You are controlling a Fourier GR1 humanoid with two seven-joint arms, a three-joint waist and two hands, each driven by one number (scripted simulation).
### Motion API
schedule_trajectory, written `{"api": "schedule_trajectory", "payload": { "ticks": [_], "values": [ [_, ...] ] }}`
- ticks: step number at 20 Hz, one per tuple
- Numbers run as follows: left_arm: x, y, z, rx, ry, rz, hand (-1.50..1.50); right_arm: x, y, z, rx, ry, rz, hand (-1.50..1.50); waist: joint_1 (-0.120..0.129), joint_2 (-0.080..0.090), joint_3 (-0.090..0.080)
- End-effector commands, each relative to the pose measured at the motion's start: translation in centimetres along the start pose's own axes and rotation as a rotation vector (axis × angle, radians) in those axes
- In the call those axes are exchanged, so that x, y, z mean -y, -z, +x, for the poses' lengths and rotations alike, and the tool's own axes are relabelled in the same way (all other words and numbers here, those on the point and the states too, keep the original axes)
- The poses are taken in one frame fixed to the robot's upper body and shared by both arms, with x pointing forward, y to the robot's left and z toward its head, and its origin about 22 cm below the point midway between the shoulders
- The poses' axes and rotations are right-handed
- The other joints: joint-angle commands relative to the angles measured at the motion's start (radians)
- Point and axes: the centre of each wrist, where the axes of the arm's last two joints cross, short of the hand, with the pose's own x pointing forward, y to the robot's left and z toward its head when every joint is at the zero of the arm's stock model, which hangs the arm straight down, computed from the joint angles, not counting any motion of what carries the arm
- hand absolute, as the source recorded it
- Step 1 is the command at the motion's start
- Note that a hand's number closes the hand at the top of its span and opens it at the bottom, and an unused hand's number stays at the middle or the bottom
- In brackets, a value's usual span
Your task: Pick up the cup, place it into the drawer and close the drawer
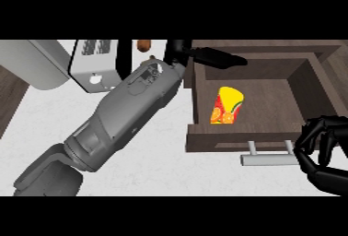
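Yellow cup [227, 107] in the drawer [204, 140], right hand [327, 150] partly cut off.

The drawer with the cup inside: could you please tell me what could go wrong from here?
1. The left hand hangs over the drawer at its back left corner; closing now could catch it.
2. The right hand sits at the right end of the handle, so a push may land off-centre and slip.
3. The cup sits loose inside and might shift as the drawer moves.
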Motion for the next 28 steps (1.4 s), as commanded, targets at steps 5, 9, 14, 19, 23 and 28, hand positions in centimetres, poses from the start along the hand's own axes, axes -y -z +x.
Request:
{"api": "schedule_trajectory", "payload": {
  "ticks": [5, 9, 14, 19, 23, 28],
  "values": [
    [-5.1, -0.4, 1.2, -0.02, -0.059, 0.058, -1.5, -0.5, -0.2, 1.4, -0.089, -0.188, 0.006, 1.5, 0.022, -0.005, 0.0],
    [-8.3, -2.3, 0.0, -0.004, -0.053, 0.073, -1.5, -3.7, 2.5, 0.1, -0.131, -0.246, -0.003, 1.5, 0.038, -0.003, -0.001],
    [-11.9, -4.9, 0.0, -0.026, -0.08, 0.105, -1.5, -6.8, 3.2, -2.1, -0.133, -0.349, 0.042, 1.5, 0.044, -0.004, 0.0],
    [-15.0, -7.3, -0.7, -0.026, -0.101, 0.12, -1.5, -7.0, 4.2, -4.7, -0.197, -0.564, 0.147, 1.5, 0.05, -0.002, -0.001],
    [-16.2, -9.1, -1.1, -0.044, -0.08, 0.1, -1.5, -6.3, 5.9, -7.7, -0.251, -0.73, 0.218, 1.5, 0.081, 0.005, 0.0],
    [-18.0, -10.3, -1.5, -0.038, -0.103, 0.117, -1.5, -6.9, 5.5, -11.4, -0.24, -0.827, 0.248, 1.5, 0.075, 0.014, 0.001]
  ]
}}
